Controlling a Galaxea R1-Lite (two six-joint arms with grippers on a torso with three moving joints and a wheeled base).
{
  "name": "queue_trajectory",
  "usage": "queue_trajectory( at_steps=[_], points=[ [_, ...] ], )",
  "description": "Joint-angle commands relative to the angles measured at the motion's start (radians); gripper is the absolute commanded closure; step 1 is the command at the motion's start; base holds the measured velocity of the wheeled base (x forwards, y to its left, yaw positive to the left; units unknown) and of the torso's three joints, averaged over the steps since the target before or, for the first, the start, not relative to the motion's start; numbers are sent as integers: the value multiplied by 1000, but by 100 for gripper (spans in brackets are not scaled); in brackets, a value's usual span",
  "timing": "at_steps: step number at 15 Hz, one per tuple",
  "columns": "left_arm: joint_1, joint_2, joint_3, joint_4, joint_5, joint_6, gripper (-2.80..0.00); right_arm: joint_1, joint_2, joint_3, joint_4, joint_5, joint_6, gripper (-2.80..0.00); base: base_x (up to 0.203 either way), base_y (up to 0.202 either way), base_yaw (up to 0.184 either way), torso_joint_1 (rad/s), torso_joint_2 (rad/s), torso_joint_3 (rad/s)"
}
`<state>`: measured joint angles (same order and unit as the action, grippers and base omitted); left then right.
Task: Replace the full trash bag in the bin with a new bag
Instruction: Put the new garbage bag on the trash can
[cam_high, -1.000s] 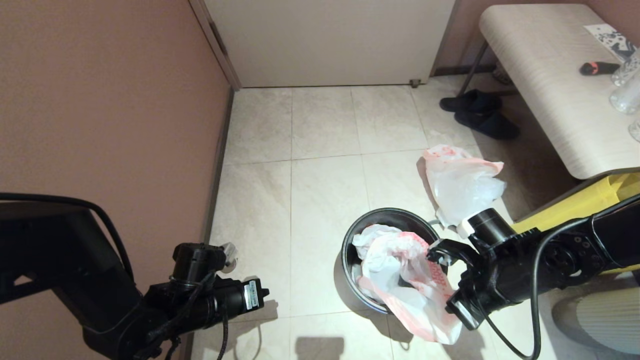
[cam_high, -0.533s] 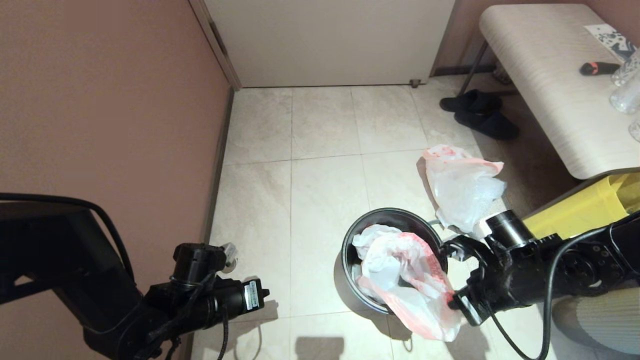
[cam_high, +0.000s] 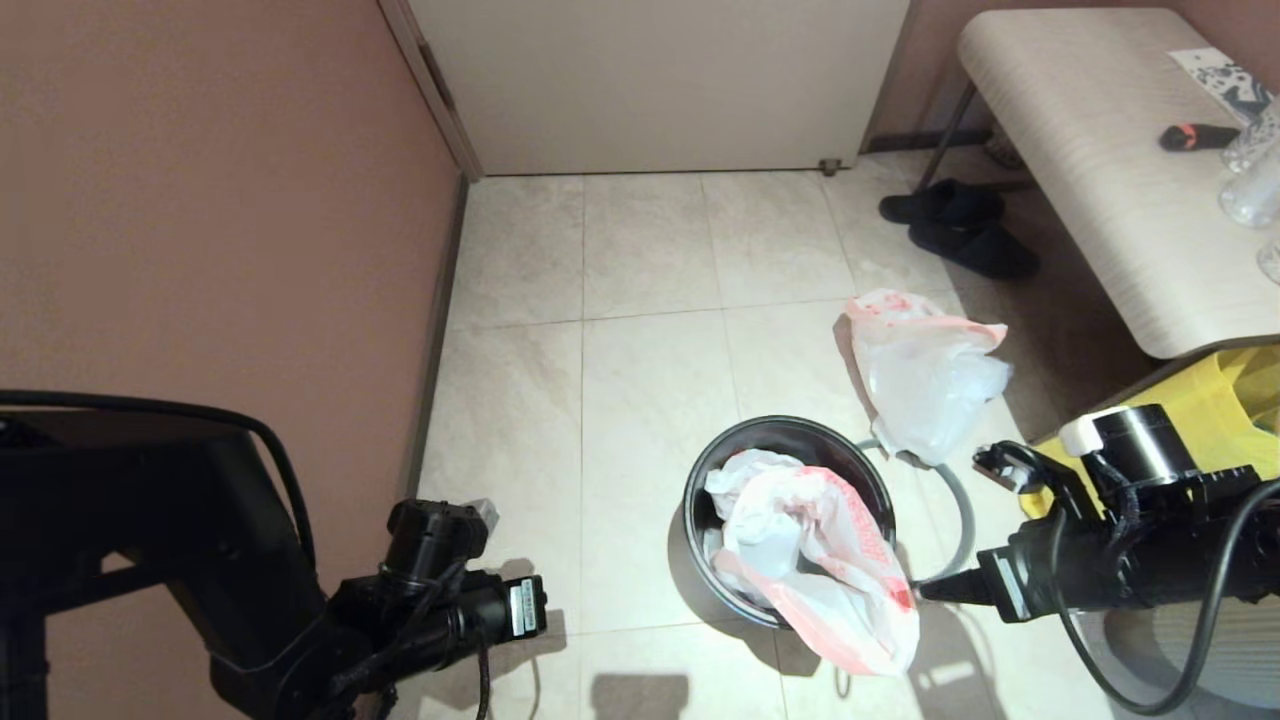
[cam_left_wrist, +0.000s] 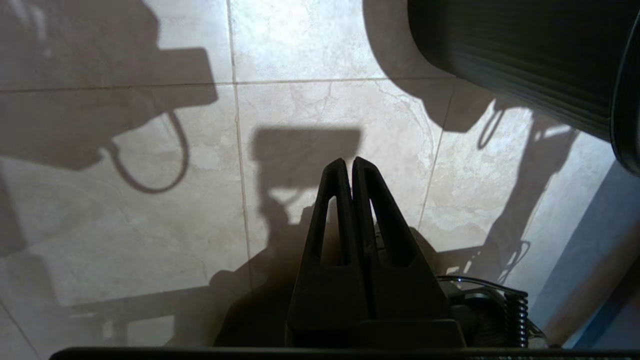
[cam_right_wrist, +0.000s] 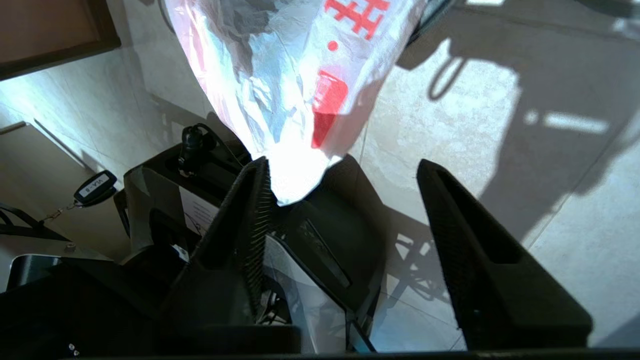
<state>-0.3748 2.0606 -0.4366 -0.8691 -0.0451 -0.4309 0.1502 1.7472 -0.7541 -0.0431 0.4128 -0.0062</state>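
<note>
Two right fingers (cam_right_wrist: 500, 270) splayed beside bag (cam_right_wrist: 295, 75)

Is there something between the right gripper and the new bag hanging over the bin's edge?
Nothing visible. The right gripper is open right beside the new bag, whose lower tip lies against one finger. The bag droops over the near rim of the bin.

Both arms are matte black, built of blocky and round segments with black cables looping along them. The left arm (cam_high: 300, 620) carries a small white barcode label (cam_high: 522, 606) at its 3 o'clock end. The right arm (cam_high: 1130, 560) has a black cylinder with a white cap. Each gripper has 2 black wedge-shaped fingers (cam_left_wrist: 345, 240) with slots; the right gripper's fingers (cam_right_wrist: 250, 225) show ribbed inner faces.
</note>
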Motion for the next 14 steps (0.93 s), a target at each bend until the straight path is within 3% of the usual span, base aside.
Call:
queue_trajectory(
  at_steps=[1,4,7,8,9,14],
  points=[
    [-4,12,-1,-5,1,-3,0,-28,17,15,-1,13,1,-280,0,0,0,0,0,0],
    [-4,16,-1,-5,2,-3,0,-6,90,20,-32,21,17,-280,0,0,0,0,0,0],
    [-4,16,-1,-7,2,-3,0,35,160,18,-144,27,105,-280,0,0,0,0,0,0],
    [-4,16,-1,-7,2,-3,0,59,173,12,-158,26,125,-172,0,0,0,0,0,0],
    [-4,16,-1,-5,2,-2,0,82,190,8,-166,25,141,0,0,0,0,0,0,0],
    [-6,16,-1,-7,2,-3,0,102,301,3,-241,9,146,0,0,0,0,0,0,0]
  ],
)
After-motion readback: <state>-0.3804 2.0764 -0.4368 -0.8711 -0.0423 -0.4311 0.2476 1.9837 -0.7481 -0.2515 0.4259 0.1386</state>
